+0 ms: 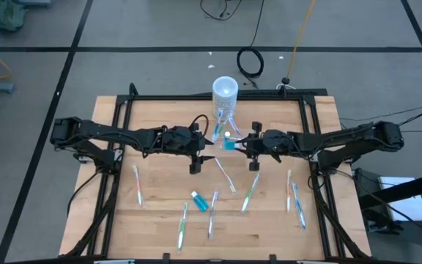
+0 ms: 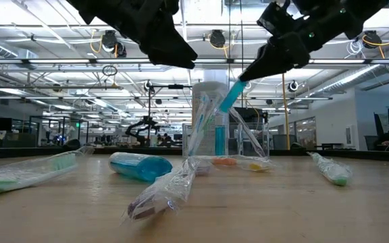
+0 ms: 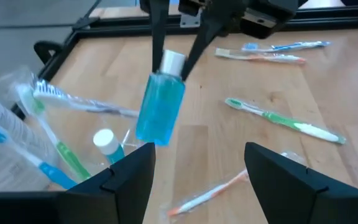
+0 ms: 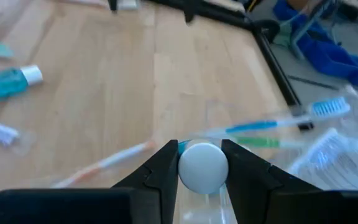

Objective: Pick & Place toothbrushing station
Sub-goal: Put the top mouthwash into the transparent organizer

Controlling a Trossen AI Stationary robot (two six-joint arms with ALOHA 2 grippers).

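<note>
Right gripper [image 1: 234, 144] clenched on white cap of blue tube [image 1: 229, 145], frame centre, just right of clear container [image 1: 222, 126]. Tube hangs cap-up, long axis tilted, lower end toward container; right arm nearer. Left gripper [image 1: 195, 163] released, empty, just left of container. Container at upper centre of wooden table [image 1: 269, 227], brushes inside. Second blue tube [image 1: 198, 200] and wrapped toothbrushes [image 1: 250, 192] scattered lower frame. Grey floor, cables beyond.
</note>
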